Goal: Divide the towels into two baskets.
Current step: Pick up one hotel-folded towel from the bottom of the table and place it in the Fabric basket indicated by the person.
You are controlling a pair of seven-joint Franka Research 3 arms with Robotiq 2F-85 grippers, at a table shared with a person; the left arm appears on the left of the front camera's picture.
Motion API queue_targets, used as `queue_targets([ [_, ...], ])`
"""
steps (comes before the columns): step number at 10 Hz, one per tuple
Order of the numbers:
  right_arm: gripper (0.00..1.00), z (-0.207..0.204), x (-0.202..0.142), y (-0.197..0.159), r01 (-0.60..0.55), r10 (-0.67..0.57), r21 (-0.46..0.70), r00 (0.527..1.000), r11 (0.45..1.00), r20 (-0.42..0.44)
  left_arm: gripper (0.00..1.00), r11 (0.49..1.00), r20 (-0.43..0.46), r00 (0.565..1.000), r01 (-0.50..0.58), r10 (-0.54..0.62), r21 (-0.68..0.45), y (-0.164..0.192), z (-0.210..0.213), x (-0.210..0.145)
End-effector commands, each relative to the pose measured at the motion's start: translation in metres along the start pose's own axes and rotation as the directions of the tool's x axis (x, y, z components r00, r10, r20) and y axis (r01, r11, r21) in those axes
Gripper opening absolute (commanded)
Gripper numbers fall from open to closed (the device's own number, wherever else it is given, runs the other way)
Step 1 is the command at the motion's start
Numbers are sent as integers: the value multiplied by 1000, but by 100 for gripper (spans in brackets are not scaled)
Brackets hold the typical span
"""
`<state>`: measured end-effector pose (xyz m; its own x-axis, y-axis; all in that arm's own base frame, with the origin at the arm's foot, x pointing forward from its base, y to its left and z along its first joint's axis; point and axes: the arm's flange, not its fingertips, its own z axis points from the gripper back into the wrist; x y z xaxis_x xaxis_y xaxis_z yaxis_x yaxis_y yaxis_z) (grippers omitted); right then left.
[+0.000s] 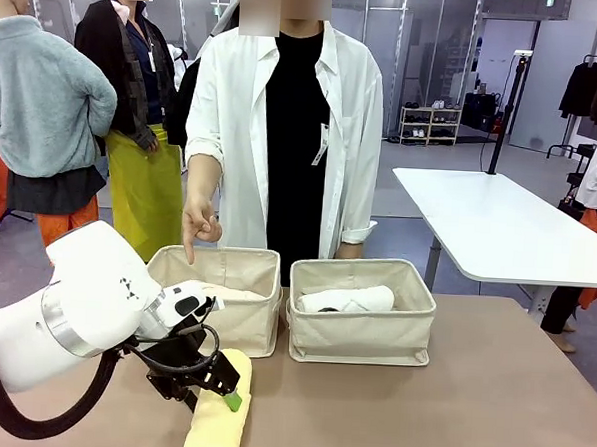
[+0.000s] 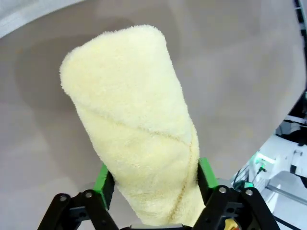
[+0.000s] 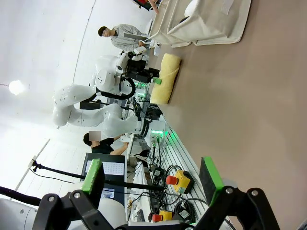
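Observation:
A yellow towel [image 1: 218, 425] [image 2: 134, 124] [image 3: 165, 79] lies rolled on the brown table near the front edge, in front of the left basket [image 1: 243, 331]. My left gripper [image 1: 220, 392] [image 2: 151, 179] is shut on it, green pads pressed to both its sides. The left basket holds a pale roll [image 1: 225, 294]. In the right basket [image 1: 363, 337] lies a white towel [image 1: 347, 299]. The person's hand [image 1: 198, 223] points a finger down over the left basket's far rim. My right gripper [image 3: 151, 175] is open above bare table, with nothing between its fingers.
The person in a white shirt stands right behind the two baskets. A white table [image 1: 499, 224] stands at the back right. Beyond the table's edge sits a box with red stop buttons [image 3: 172, 181]. Bare tabletop stretches to the right of the yellow towel.

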<state>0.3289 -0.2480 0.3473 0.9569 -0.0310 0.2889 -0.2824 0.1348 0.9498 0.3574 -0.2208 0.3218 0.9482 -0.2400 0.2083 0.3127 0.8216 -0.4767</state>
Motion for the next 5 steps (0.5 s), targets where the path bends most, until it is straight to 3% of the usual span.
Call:
queue_targets([
  [1,100,-1,-1,4,2,-2,-4,1000,1000,-1,0,998,33,999,2,0,-63,13,-9,-16],
  [3,100,-1,-1,4,2,-2,-4,1000,1000,-1,0,998,30,1000,-2,4,-67,12,-12,-16],
  [4,100,-1,-1,4,2,-2,-4,1000,1000,-1,11,999,41,999,10,-8,-54,11,-11,-16],
  [5,100,-1,-1,4,2,-2,-4,1000,1000,-1,3,999,48,999,14,-12,-50,11,-10,-16],
])
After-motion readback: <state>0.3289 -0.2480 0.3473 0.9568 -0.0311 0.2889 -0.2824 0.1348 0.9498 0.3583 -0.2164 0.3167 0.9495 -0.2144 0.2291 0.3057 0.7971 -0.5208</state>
